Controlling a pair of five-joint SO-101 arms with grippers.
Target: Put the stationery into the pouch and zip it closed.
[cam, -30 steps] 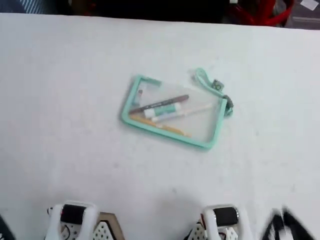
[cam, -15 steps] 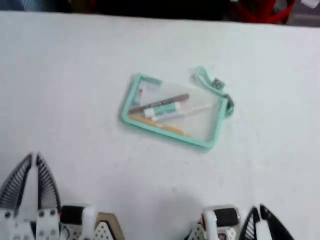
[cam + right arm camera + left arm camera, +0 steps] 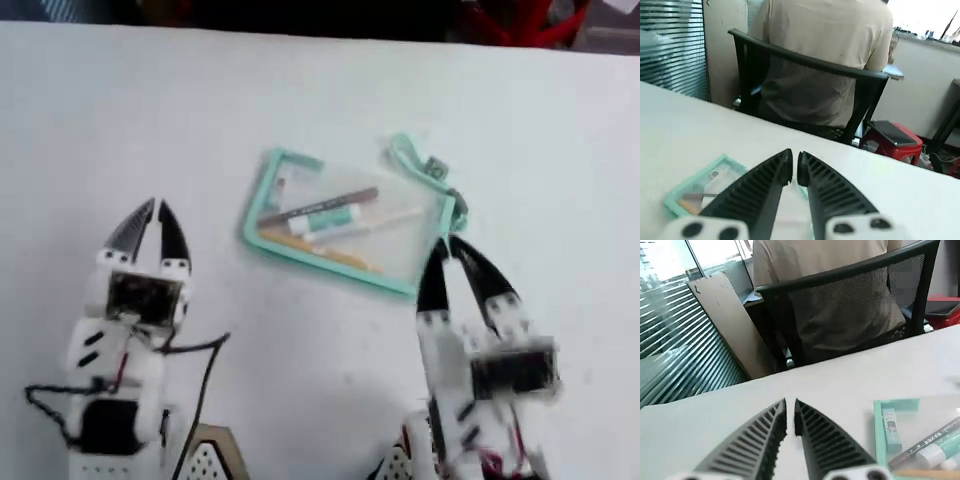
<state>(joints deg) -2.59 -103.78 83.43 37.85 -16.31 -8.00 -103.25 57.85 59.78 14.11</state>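
A clear pouch [image 3: 345,222] with mint-green edging lies flat mid-table. Inside it are a dark pen [image 3: 320,208], a white and green marker [image 3: 325,224], a yellow pencil [image 3: 320,252] and a small eraser [image 3: 891,421]. I cannot tell whether its zip is closed. Its green wrist strap [image 3: 408,155] trails off the far right corner. My left gripper [image 3: 155,208] is shut, over bare table left of the pouch [image 3: 920,435]. Also shut and holding nothing, my right gripper [image 3: 447,243] has its tips at the pouch's [image 3: 705,187] near right corner.
The white table [image 3: 300,90] runs wide on every side of the pouch. Past its far edge stands a black mesh chair [image 3: 805,95] with a person seated in it, and a red stool [image 3: 890,145] is beside the chair.
Both arms have come up from the table's front edge and moved forward towards the pouch, the right one reaching its corner. The pouch has not moved.
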